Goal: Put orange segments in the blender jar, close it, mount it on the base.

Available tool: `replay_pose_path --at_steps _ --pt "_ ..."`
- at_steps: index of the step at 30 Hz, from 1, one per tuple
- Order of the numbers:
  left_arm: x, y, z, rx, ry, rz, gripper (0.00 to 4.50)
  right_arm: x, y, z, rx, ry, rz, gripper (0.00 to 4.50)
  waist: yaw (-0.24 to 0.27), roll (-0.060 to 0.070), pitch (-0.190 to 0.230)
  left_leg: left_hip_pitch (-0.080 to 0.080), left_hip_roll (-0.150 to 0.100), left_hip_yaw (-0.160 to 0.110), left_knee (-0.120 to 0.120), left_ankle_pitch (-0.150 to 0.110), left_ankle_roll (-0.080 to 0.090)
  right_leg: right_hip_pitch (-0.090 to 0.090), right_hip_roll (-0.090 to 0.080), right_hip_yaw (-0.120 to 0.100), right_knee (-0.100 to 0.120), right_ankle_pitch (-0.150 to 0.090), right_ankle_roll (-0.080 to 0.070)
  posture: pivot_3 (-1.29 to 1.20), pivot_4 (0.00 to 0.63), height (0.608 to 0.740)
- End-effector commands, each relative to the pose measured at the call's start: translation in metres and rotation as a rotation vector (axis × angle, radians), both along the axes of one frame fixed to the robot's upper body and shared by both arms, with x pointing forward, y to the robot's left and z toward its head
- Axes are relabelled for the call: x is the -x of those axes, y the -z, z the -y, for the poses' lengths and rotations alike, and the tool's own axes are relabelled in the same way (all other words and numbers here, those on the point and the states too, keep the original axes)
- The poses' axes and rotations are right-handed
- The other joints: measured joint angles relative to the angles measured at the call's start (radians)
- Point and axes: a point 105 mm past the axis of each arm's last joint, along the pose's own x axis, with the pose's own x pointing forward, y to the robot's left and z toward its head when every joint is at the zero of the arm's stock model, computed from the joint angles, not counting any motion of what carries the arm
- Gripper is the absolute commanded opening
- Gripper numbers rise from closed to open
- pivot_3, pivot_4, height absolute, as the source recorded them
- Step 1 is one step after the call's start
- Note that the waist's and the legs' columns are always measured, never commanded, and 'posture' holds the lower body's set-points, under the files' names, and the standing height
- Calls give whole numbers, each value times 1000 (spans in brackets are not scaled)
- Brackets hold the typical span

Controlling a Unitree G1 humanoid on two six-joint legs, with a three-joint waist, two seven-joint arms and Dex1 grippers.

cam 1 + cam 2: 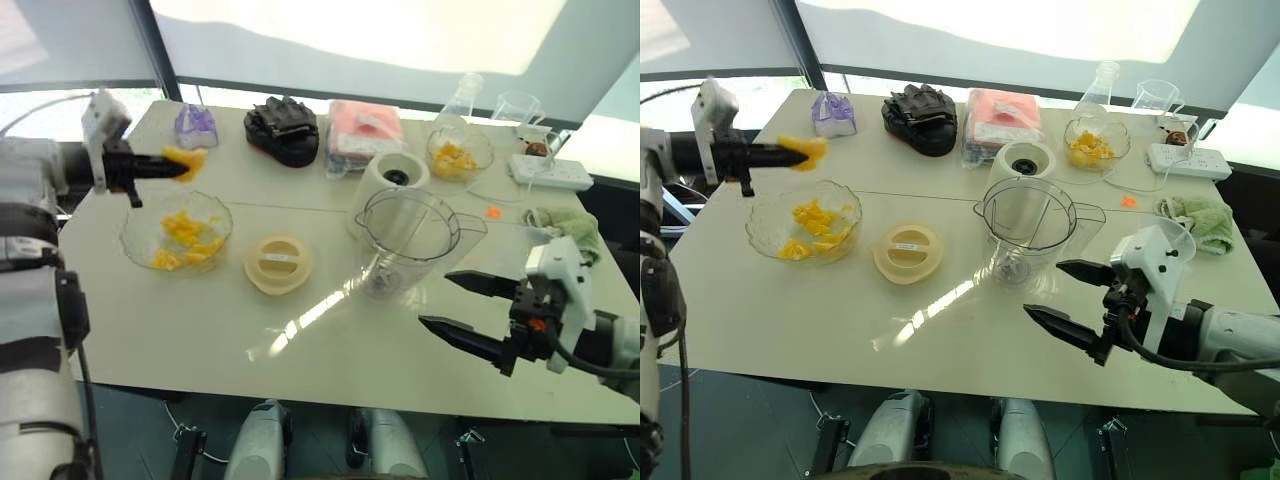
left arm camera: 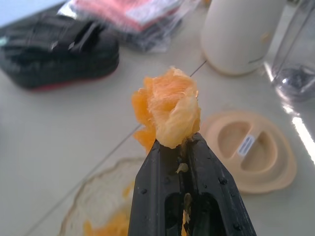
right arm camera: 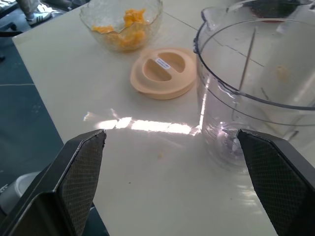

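I saw a ragged, glossy yellow-orange segment (image 2: 167, 110) pinched at the tips of my left jaws, well clear of the others heaped in a glass bowl (image 1: 175, 232). The large clear ribbed plastic blender jar (image 3: 256, 93) stood upright and lidless just beyond my spread right jaws. The squat off-white base (image 1: 393, 178) sat behind it.

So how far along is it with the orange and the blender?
Barely begun. Done: nothing yet; the blender jar stands empty on the table. In hand: the left gripper holds an orange segment lifted above the glass bowl. Left: filling the jar, fitting the lid, mounting it on the base. The right gripper waits with jaws open.
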Motion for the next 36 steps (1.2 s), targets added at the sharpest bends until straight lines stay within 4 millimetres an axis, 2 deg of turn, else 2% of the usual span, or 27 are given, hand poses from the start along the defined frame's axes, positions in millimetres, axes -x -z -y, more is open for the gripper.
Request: replay_pose_path --at_steps 1,4,7,10,11,13,20,23,28,33,36 --pt "15 -65 80 62 319 156 28 1 -7 11 8 41 49 4500 10 -1 0 0 0 -1 0 0 0 0 0 0 0 0 0 0 150 740" --pt "26 -79 139 101 504 197 28 0 -4 15 7 69 49 4500 4 0 0 0 -1 -1 1 0 0 2 0 1 -2 0 1 0 150 740" --pt "32 -78 172 133 597 186 28 -1 -1 17 5 94 58 4500 -11 1 0 0 -1 -2 0 -1 1 2 0 2 -2 0 2 0 150 740" --pt "34 -55 210 102 661 116 28 -5 0 15 12 133 97 4500 -22 1 0 3 0 -3 0 -1 3 1 3 3 0 0 3 0 150 740" --pt "35 -50 216 91 672 108 28 -4 0 14 12 132 100 4500 -22 1 0 3 0 -4 0 -1 3 1 4 3 1 0 2 0 150 740" --pt "39 -26 226 16 719 82 28 -1 5 21 4 150 92 4500 -25 2 0 3 1 -6 0 -1 3 1 6 3 2 0 2 0 150 740" --pt "37 28 249 -133 714 44 28 2 7 29 -4 185 124 4500 -30 4 0 3 1 -11 0 -1 3 0 9 4 2 2 -1 0 150 740" --pt "32 39 256 -165 676 58 890 1 7 30 4 195 140 4500 -26 4 0 3 1 -11 0 -1 3 1 8 4 1 0 -5 0 150 740" --pt "24 32 256 -162 625 113 3229 -1 8 29 7 203 145 4500 -29 4 0 1 1 -11 0 -1 3 0 8 4 -1 0 -4 0 150 740" --pt "14 8 249 -53 540 141 3229 -4 17 30 25 234 130 4500 -29 4 0 1 1 -11 -1 -1 3 0 8 4 -1 0 -4 0 150 740" --pt "19 -30 239 183 553 79 3229 -7 23 38 19 297 126 4500 -29 4 0 1 1 -11 0 -1 3 0 8 4 -1 0 -4 0 150 740"
